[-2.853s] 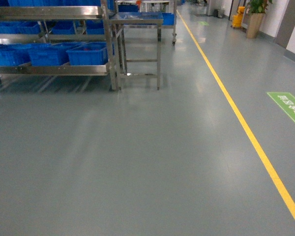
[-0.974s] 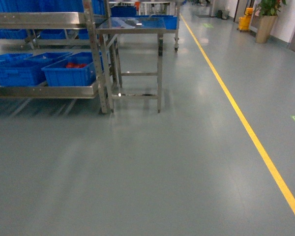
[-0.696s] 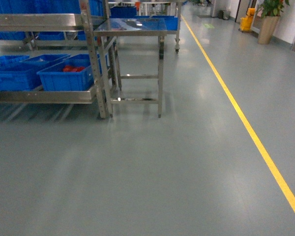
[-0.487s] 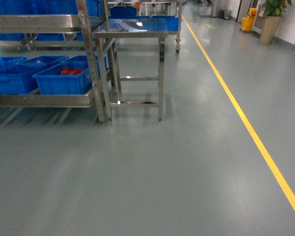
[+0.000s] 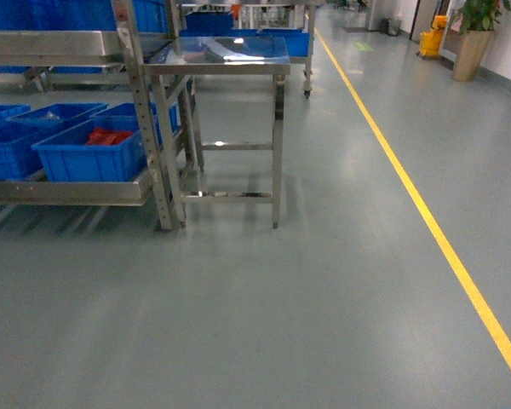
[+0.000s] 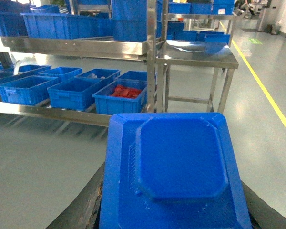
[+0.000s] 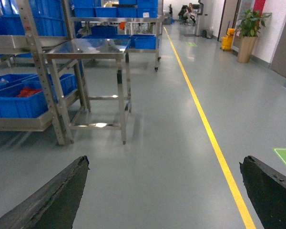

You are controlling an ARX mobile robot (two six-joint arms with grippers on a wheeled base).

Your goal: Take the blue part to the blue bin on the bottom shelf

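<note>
Blue part [image 6: 178, 167] fills the lower half of the left wrist view, a smooth moulded plastic slab with chamfered corners and a raised octagon-like panel on its upper face. It looks roughly as wide as it is long, so no clear long axis shows; its flat face is turned up toward the camera and its far edge faces the rack. Dark fingers [image 6: 83, 210] of the left gripper [image 6: 176, 219] show at both lower corners beneath it, jaws clamped on the part.

Beyond it runs the bottom shelf [image 6: 62, 114], a silvery steel level with a flat front rail, carrying a row of open blue bins; the nearest blue bin [image 6: 121, 98] holds red pieces [image 6: 125, 90]. A steel table [image 6: 198, 55] with a glossy top stands just beside the rack's right upright.

The right gripper [image 7: 164, 200] has its dark, matte fingers [image 7: 52, 198] spread wide apart, with only grey floor [image 7: 167, 157] between them.

In the head view the rack and table [image 5: 217, 51] sit larger and lower than half a second ago, and the yellow floor line [image 5: 426, 221] runs along the right. Neither arm appears there.
</note>
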